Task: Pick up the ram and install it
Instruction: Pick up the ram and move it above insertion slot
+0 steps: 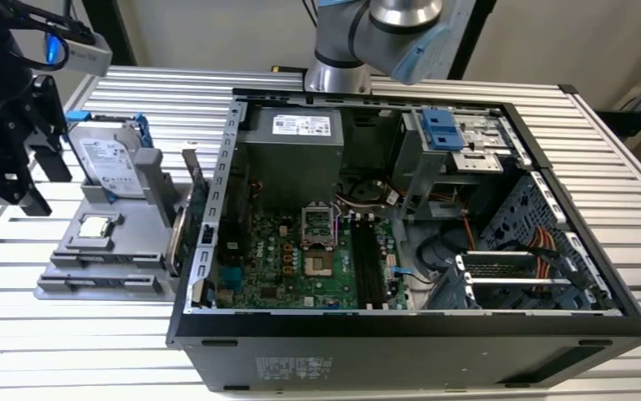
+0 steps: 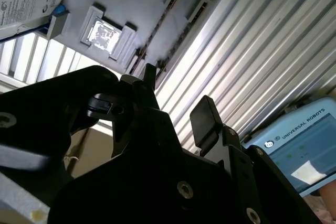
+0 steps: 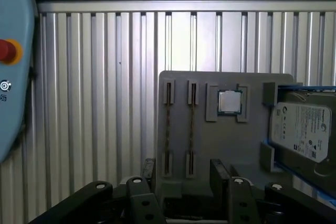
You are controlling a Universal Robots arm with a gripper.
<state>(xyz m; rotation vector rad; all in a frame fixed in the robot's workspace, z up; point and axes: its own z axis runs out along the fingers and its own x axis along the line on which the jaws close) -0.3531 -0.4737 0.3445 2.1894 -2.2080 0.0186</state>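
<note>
Your black gripper (image 3: 184,166) hangs at the exterior view's upper left, partly cut off by the edge. In both wrist views its two fingers (image 3: 149,167) stand apart with nothing between them, so the jaws are released.

Below it in the exterior view, on the ribbed silver table (image 1: 30,334), sits a flat grey plastic holder (image 1: 80,251). At the holder's far end a silver hard drive in a blue frame (image 1: 109,163) stands on its side. In the middle lies a small square silver chip (image 1: 96,225).

The ram (image 3: 191,127), a slim dark stick, stands on its thin edge in a groove at the holder's near end, at the exterior view's lower left. The first wrist view shows you just its top edge, so its flat faces are hidden and it is hard to make out. Its long side runs across, from the exterior view's left toward the big open black computer case (image 1: 409,351). A second thin strip (image 3: 168,127) sits in the next groove.

The grey arm (image 1: 393,33) is cut off at the top.
</note>
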